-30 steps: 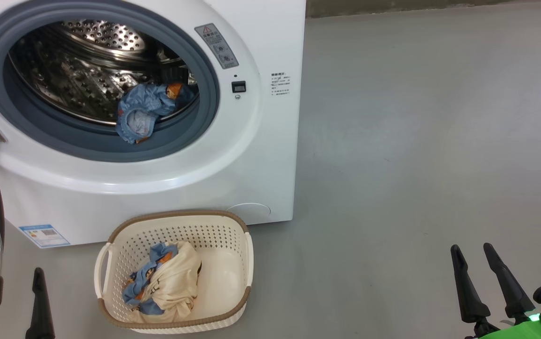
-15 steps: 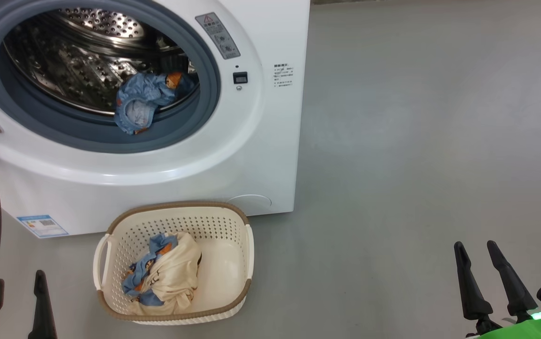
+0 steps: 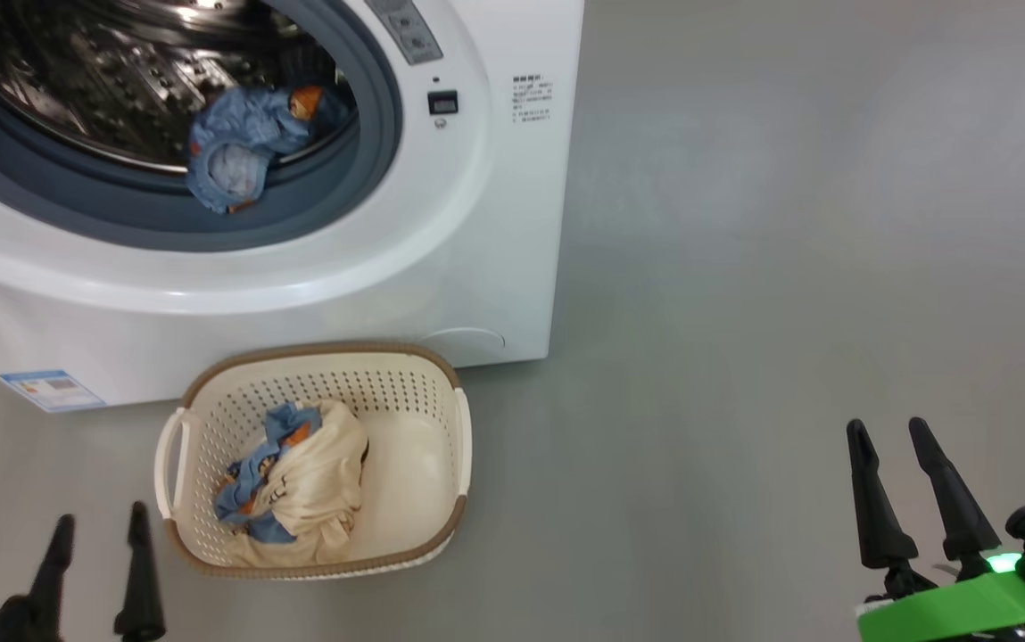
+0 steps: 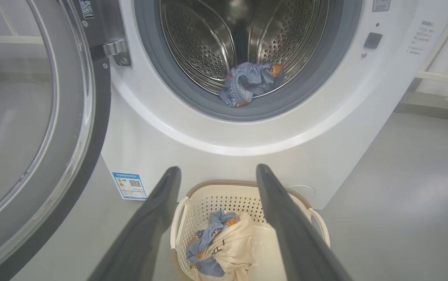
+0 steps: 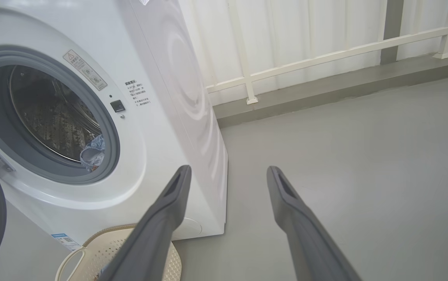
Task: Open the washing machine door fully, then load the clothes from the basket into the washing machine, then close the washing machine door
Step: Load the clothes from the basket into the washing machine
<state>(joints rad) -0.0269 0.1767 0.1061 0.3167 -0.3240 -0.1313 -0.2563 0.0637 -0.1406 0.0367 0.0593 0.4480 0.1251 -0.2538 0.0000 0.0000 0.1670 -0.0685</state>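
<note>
Cream basket (image 3: 392,392) w/ clothes (image 3: 311,481) by washer (image 3: 343,299)

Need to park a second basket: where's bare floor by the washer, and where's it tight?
Widest free patch: grey floor right of the washing machine and basket, up to the right gripper. Basket's right half is bare too. Crowded: the left, between basket, open door and left gripper.

The washing machine door (image 4: 32,125) runs off my left wrist view's edge; I can't read the blue label (image 4: 129,185).
</note>
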